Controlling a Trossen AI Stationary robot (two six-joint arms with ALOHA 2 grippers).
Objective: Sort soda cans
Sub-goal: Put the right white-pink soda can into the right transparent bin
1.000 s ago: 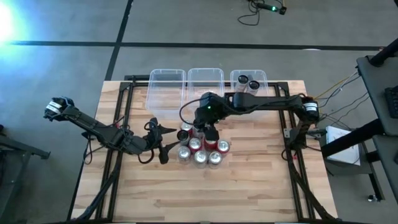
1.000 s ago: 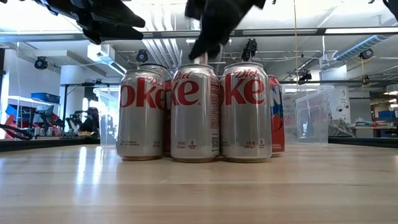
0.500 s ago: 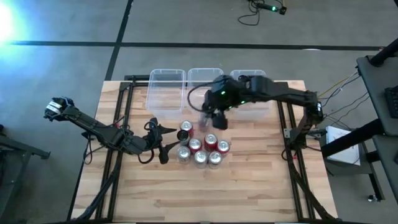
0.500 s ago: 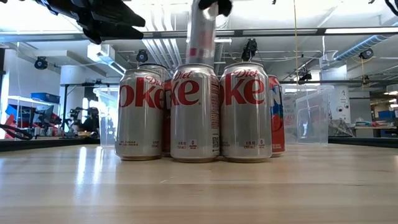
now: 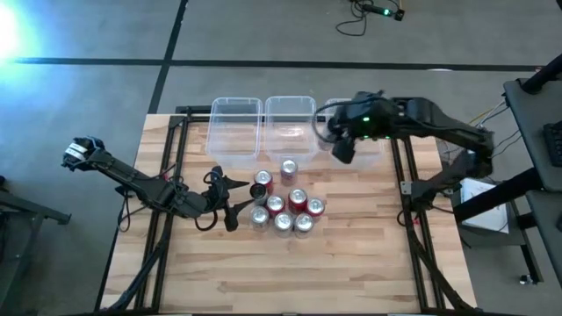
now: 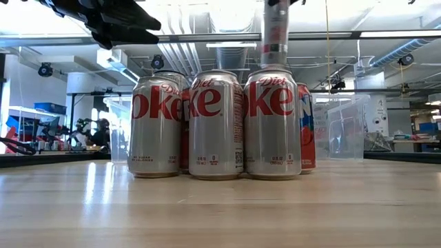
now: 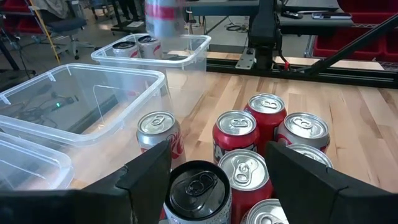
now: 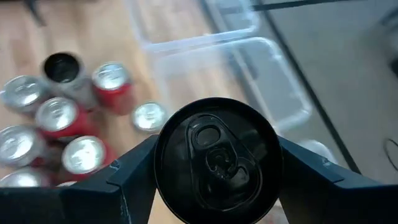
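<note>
Several soda cans (image 5: 283, 206) stand upright in a cluster mid-table, red, silver and one black (image 7: 199, 190); a single can (image 5: 288, 167) stands just beyond them. My right gripper (image 5: 342, 147) is shut on one more can (image 6: 274, 31), raised above the table by the near left corner of the right bin (image 5: 369, 112). That can's top looks dark in the right wrist view (image 8: 214, 146). My left gripper (image 5: 225, 199) waits open at the cluster's left side, touching nothing. My right gripper pinches the can by its side wall just under the top rim (image 8: 163, 163), one finger (image 8: 134, 177) on each side. The fingers come from above, pointing down. The can hangs upright below them, lifted clear of the table and the other cans.
Three clear plastic bins line the far edge: left (image 5: 235, 118), middle (image 5: 290, 114) and right. Two cans (image 7: 135, 45) stand in the right bin. Bare wood lies toward the near edge and at both sides of the cluster.
My right gripper has lifted a can up out of the cluster's far side and carried it toward the far right, up to the right bin. The can has stayed upright in the hold. The other cans have kept their places.
</note>
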